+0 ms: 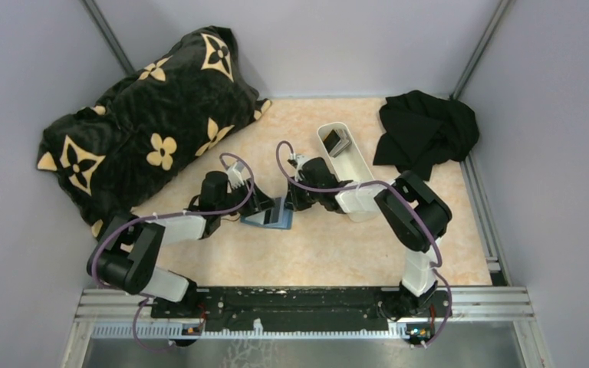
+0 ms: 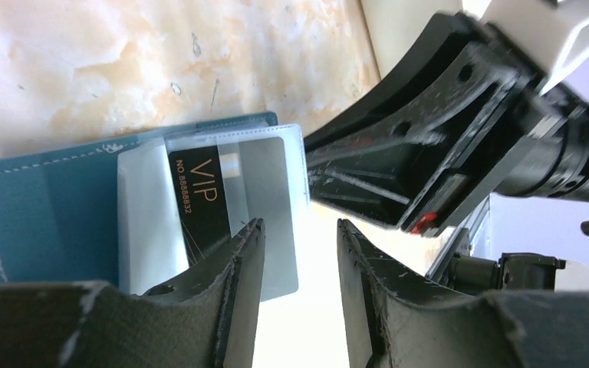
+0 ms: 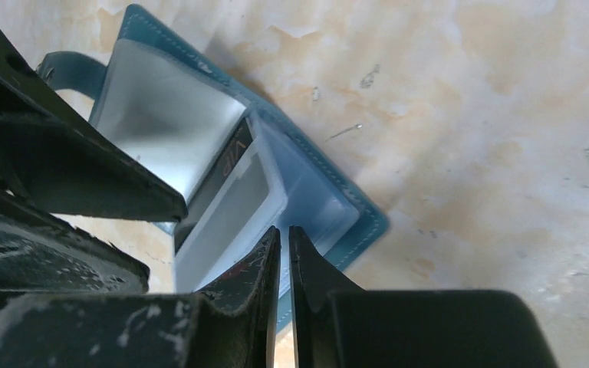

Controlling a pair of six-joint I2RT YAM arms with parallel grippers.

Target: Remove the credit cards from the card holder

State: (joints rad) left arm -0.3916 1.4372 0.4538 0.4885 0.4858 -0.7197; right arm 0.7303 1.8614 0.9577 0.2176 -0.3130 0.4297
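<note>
Card holder [image 1: 267,216] is lying open on the desk [image 1: 322,253] at centre, flat, directly between the two arms. Left jaws are coming at it from its left end, right jaws from its right end. Both are equally near, each at an edge.

Left wrist view: a credit card [image 2: 199,184], dark face marked VIP under a clear pocket, is sitting in the holder's pale inner leaf. Its print is running toward the left jaws, so I am judging its long axis to be pointing roughly into them. Left jaws are standing apart. One finger [image 2: 241,261] is overlapping the card, and the card's free side edge is falling in the gap between the two.

Right wrist view: right jaws are almost together, with only a thin slit showing. They are pressing against the edge of the holder's pale inner pocket [image 3: 307,207], as far as this view is showing.

Judgement: right arm is acting as anchor. The card is lying toward the left jaws, so extraction is falling to the left arm.

White tray [image 1: 357,165] is sitting well apart at rear right, holding something dark.
</note>
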